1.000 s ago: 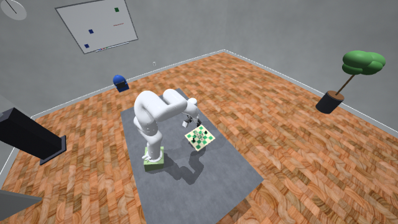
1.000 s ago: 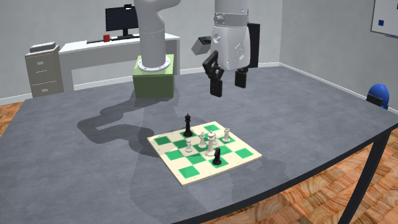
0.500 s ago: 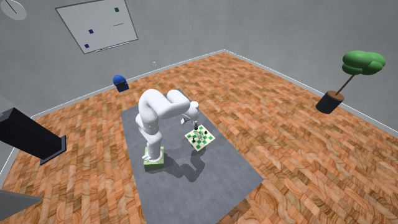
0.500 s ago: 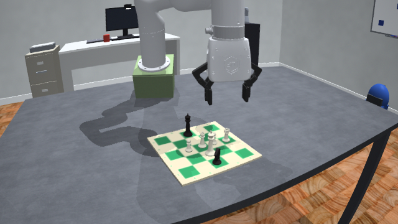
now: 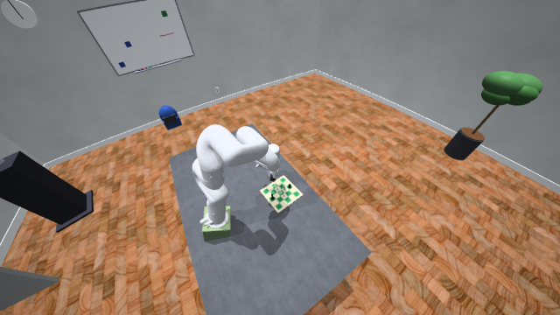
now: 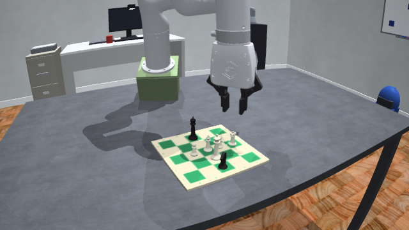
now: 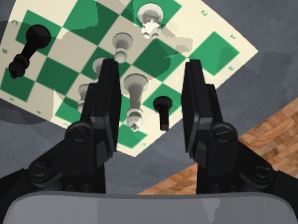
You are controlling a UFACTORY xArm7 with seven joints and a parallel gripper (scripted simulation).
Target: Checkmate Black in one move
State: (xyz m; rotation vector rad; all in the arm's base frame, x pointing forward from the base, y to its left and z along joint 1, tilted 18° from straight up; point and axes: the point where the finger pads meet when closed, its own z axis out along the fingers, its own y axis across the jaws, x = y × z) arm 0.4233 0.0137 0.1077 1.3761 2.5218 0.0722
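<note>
The gripper (image 6: 233, 106) is hanging well above the chessboard (image 6: 252, 165), pointing straight down, with its fingers set part-way in and nothing between them. That narrowed gap looks chosen to slip down around one slim piece without knocking its neighbours, since the white pieces are standing close together near the board's middle. In the wrist view the tall white piece (image 7: 136, 99) (a king or queen, too small to tell which) is showing in the gap between the fingers, next to the black knight (image 7: 162, 110) near the board's edge, so it seems to be the likely target, though I cannot be sure. The white rook (image 6: 232, 138) is standing on the far side of the cluster, and the black king (image 6: 193, 128) is sitting apart at a far edge square, which is where the mate has to be aimed. The board is lying flat on the grey table (image 6: 64, 166), turned at an angle to the arm's green pedestal (image 6: 144, 92). All pieces are standing upright, so the descent is calling for a straight, centred drop.
</note>
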